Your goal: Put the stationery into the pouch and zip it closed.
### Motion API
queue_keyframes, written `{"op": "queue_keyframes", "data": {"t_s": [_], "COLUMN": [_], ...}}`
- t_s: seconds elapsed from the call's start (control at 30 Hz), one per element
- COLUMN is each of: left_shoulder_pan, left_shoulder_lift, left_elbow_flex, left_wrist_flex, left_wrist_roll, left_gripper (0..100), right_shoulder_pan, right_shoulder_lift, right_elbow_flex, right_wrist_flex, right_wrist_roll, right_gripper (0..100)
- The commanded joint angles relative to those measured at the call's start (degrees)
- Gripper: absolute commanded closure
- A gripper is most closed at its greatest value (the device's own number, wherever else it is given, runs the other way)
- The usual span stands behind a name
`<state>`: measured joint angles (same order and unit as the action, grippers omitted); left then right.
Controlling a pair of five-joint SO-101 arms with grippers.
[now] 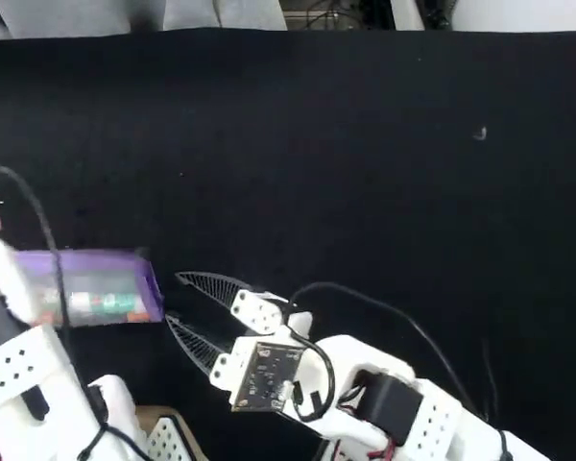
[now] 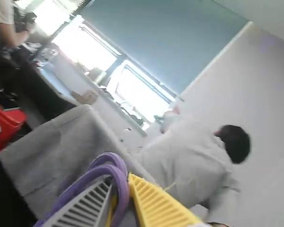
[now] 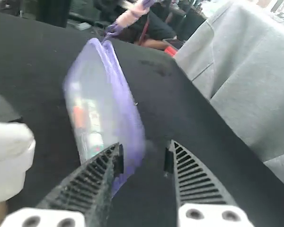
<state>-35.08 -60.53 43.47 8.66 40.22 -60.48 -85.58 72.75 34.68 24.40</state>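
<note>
At the near edge of the tabletop (image 1: 365,144), right of its middle, the white right arm (image 1: 394,403) lies low and points toward the left edge, with a black cable (image 1: 384,312) looping over its back. Its right hand (image 1: 173,300) is open, the two black ribbed fingers (image 1: 206,283) spread wide. Their tips sit just beside the near end of the pouch (image 1: 96,288), and they are not pressed on it.

The pouch is purple with a see-through side and sits at the left edge of the tabletop, close to the near left corner, lying lengthwise along the near edge. Through the clear side the stationery (image 1: 101,303) shows as pale shapes with red and green marks. Whether the pouch touches the cloth cannot be told.

The left hand (image 2: 119,182) grips the pouch at its other end. In the left wrist view a purple edge is pinched between its grey finger (image 2: 85,208) and its yellow finger (image 2: 151,203). The white left arm (image 1: 14,365) stands at the near left corner.

Beyond them the black tabletop stretches to its far edge, with grey fabric (image 1: 125,12) past it.
</note>
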Motion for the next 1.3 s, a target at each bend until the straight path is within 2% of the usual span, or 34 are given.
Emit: {"op": "queue_keyframes", "data": {"t_s": [0.0, 0.1, 0.2, 0.33, 0.47, 0.63, 0.8, 0.93, 1.27], "left_shoulder_pan": [14.6, 24.0, 32.4, 37.9, 37.8, 30.9, 25.4, 25.1, 25.2], "left_shoulder_lift": [-0.6, -0.6, -0.6, -0.6, -1.9, -8.8, -17.1, -24.3, -35.4], "left_elbow_flex": [-9.4, -11.4, -11.5, -11.8, -11.9, -11.4, -11.4, -11.8, -11.4], "left_wrist_flex": [-0.9, -0.9, -0.8, 1.2, 2.5, 4.7, 6.3, 9.7, 15.6], "left_wrist_roll": [-3.8, -7.0, -11.6, -15.0, -15.0, -14.7, -14.7, -14.7, -14.6], "left_gripper": [97, 97, 97, 97, 97, 97, 97, 97, 97], "right_shoulder_pan": [6.4, 11.8, 14.0, 14.1, 14.4, 14.8, 21.1, 24.8, 24.6], "right_shoulder_lift": [-0.7, -0.3, -0.3, -0.3, -0.3, -0.3, -0.7, -0.3, -0.3], "right_elbow_flex": [0.9, 1.8, 1.7, 1.7, 1.8, 1.8, 0.1, -1.2, -1.0], "right_wrist_flex": [-5.6, -9.1, -9.9, -9.9, -10.1, -10.1, -10.3, -10.3, -10.3], "right_wrist_roll": [0.5, 0.5, 0.4, 0.4, 0.5, 0.5, 0.5, 0.1, 0.1], "right_gripper": [85.0, 84.8, 84.7, 84.7, 84.7, 84.7, 84.7, 84.8, 85.0]}}
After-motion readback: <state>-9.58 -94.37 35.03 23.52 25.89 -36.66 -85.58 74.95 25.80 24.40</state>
